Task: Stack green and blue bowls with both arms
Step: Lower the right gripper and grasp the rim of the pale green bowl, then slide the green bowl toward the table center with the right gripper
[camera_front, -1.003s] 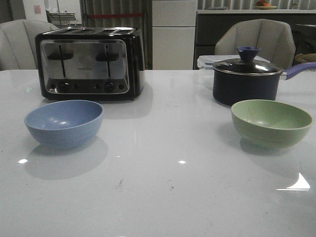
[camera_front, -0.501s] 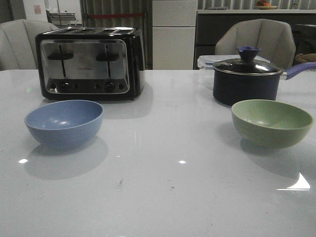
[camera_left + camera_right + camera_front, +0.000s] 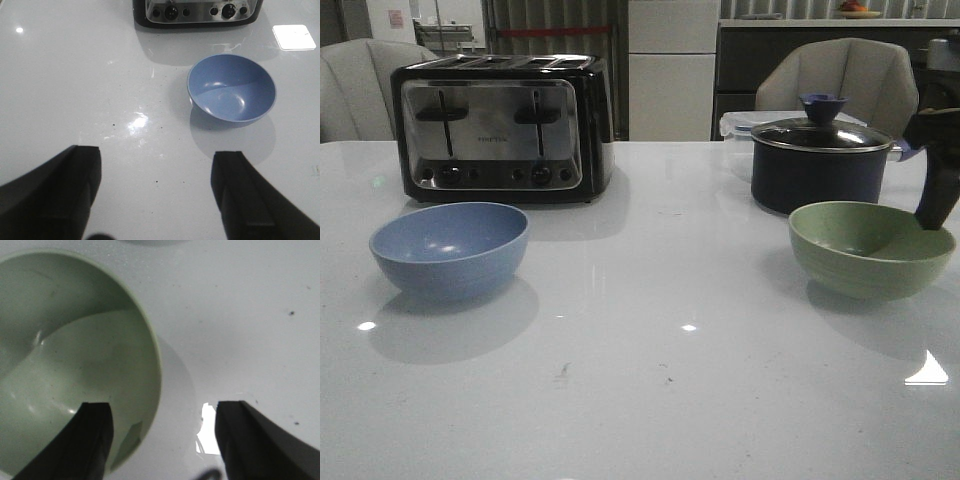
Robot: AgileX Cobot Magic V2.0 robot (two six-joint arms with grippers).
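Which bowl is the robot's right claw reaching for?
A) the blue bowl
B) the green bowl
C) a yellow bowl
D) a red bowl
B: in the right wrist view the right gripper is open with one finger over the inside of the green bowl and the other outside its rim; the blue bowl sits alone on the far side of the table.

Right gripper (image 3: 162, 440) spread wide, angled downward; left gripper (image 3: 155, 192) spread wide, tilted downward.
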